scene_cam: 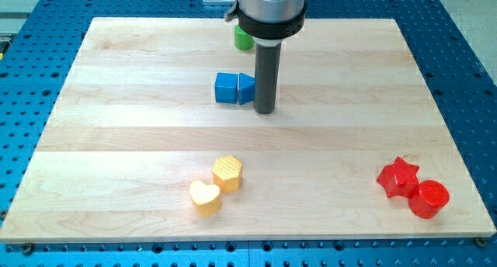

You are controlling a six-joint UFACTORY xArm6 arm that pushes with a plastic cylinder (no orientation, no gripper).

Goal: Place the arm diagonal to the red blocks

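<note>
A red star block [398, 178] and a red round block [429, 199] touch each other near the board's bottom right corner. My tip [265, 111] rests on the board in the upper middle, just right of a blue triangular block [246, 88], which sits against a blue cube [226, 88]. The tip is far up and to the left of the red blocks.
A green block [243, 38] lies near the board's top edge, partly hidden behind the arm. A yellow hexagon block [227, 173] and a yellow heart block [205, 198] sit together at the bottom centre. The wooden board [116, 127] lies on a blue perforated table.
</note>
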